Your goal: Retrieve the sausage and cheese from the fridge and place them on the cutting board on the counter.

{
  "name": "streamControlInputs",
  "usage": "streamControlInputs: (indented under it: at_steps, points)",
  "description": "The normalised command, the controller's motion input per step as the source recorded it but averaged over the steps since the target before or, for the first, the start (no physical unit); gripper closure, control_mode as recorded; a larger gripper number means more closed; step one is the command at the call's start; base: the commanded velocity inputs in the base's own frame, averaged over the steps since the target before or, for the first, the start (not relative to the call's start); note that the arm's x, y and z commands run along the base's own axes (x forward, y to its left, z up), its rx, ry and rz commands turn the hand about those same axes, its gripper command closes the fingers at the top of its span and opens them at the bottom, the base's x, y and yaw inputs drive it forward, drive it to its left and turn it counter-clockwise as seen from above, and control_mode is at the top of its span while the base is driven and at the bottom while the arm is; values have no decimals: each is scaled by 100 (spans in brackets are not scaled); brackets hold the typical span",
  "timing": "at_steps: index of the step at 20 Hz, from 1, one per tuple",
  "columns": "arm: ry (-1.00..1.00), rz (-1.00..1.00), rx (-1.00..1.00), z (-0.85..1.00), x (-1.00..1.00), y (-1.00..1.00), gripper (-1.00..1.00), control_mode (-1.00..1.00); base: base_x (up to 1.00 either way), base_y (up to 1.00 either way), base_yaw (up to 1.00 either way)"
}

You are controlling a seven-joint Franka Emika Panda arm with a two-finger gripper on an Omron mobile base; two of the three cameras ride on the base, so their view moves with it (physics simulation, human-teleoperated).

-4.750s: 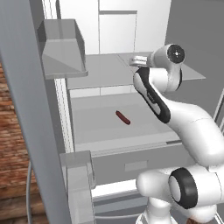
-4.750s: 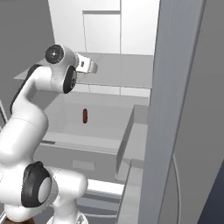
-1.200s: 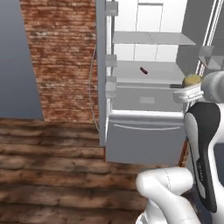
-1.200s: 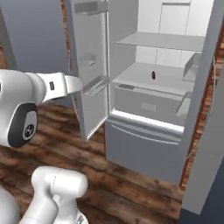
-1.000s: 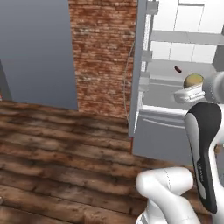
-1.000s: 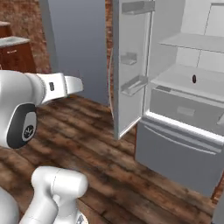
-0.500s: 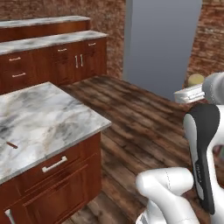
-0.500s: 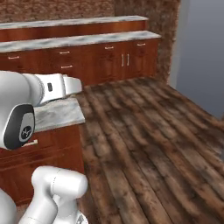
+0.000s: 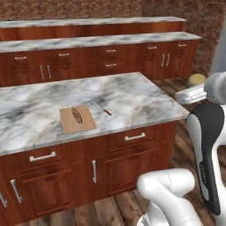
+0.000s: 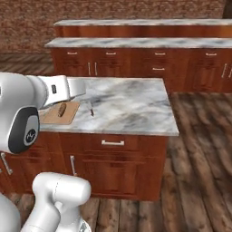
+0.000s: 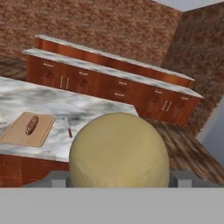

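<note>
- We see the cheese [image 11: 119, 151] as a round yellowish-tan lump at the bottom middle of the hand view, sitting between the two grey finger ends at either side of it.
- The gripper [image 11: 119, 177] is closed around the cheese, its jaws spread wide to take the lump's full width.
- From the left base view the cheese [image 9: 197, 80] shows as a small tan ball at the far end of the arm, above the wooden floor [image 9: 183, 92] and off to the right of the counter.
- The counter [image 9: 128, 95] is a marble-topped island over reddish-brown cabinets with silver bar handles.
- The cutting board [image 9: 77, 119] lies flat on the counter, near its front edge and towards the left half of the top in the left base view.
- On the board we see a small brown loaf lying lengthwise, which looks like bread; it rests wholly within the board's outline.
- Just beside the board, on the bare marble, lies a thin dark stick-like thing [image 9: 107, 112]; we cannot tell what it is.
- In the right base view the board [image 10: 60, 113] and bread [image 10: 62, 109] sit partly behind the white arm, at the left end of the counter.
- Behind the island run two more rows of marble-topped cabinets [image 9: 106, 55] against a brick wall [image 9: 79, 9].
- The cheese is well apart from the board, and is not touching the counter.
</note>
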Motion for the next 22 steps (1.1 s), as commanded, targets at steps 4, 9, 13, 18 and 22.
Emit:
streamControlInputs:
  at_steps: [4,9,13,18,22]
  points:
    - [0,0,0,0,0,0,100,100,48,81,16]
    - [0,0,0,0,0,0,100,100,43,63,4]
    - [0,0,0,0,0,0,100,100,52,61,0]
    - [0,0,0,0,0,0,100,100,71,35,2]
    - [0,0,0,0,0,0,100,100,66,15,1]
